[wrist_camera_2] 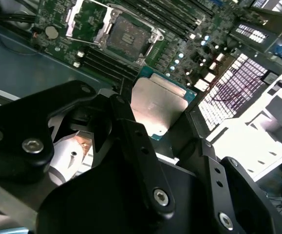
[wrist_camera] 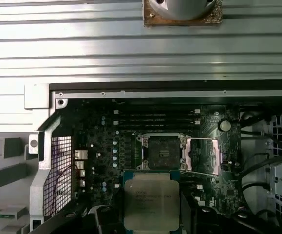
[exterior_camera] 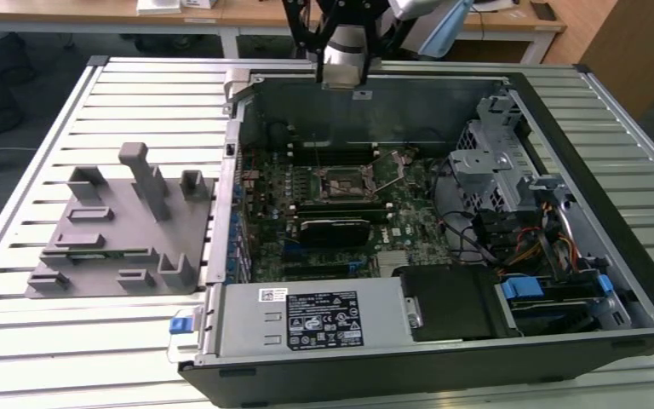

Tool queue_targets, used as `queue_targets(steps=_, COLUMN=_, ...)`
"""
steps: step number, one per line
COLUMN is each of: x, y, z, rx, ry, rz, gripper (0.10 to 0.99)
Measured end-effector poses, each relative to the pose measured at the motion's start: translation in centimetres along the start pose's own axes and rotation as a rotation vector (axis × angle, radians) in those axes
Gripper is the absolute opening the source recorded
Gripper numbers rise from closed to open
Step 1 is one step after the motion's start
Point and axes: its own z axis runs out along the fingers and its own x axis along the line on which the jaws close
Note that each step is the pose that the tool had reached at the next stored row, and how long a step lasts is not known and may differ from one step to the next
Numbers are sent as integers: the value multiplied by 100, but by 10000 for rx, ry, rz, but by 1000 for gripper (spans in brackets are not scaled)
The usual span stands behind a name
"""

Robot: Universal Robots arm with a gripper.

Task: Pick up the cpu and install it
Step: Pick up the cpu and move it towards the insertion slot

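Pincer (wrist_camera_2: 158, 111) sits closest, black fingers (wrist_camera_2: 131, 139) narrowed onto the cpu (wrist_camera_2: 155, 97), one on each of two opposite edges. Chip is held flat btwn them, silver top facing both wrist cameras, green rim showing. Cpu hangs over the circuit board (wrist_camera: 106, 146), not in the socket (wrist_camera: 161, 152). Socket is empty, its metal cover frame (wrist_camera: 202, 156) flipped open to one side, memory slots (wrist_camera: 155, 117) just beside it. Board lies on the floor of the open computer case (exterior_camera: 418, 375), w/ a silver power box (exterior_camera: 304, 317) at the near end & a drive cage (exterior_camera: 494, 162) plus cables (exterior_camera: 528, 254) on the exterior view's right. Case lies on its side on the slatted counter (exterior_camera: 31, 341). Grey fixture (exterior_camera: 123, 230) stands on the counter just beside the case, on the exterior view's left.
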Motion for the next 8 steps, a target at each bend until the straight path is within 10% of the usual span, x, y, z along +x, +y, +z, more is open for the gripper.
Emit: queue_targets(steps=8, x=-118, y=33, z=17, rx=-3, ry=-42, rz=-3, gripper=545)
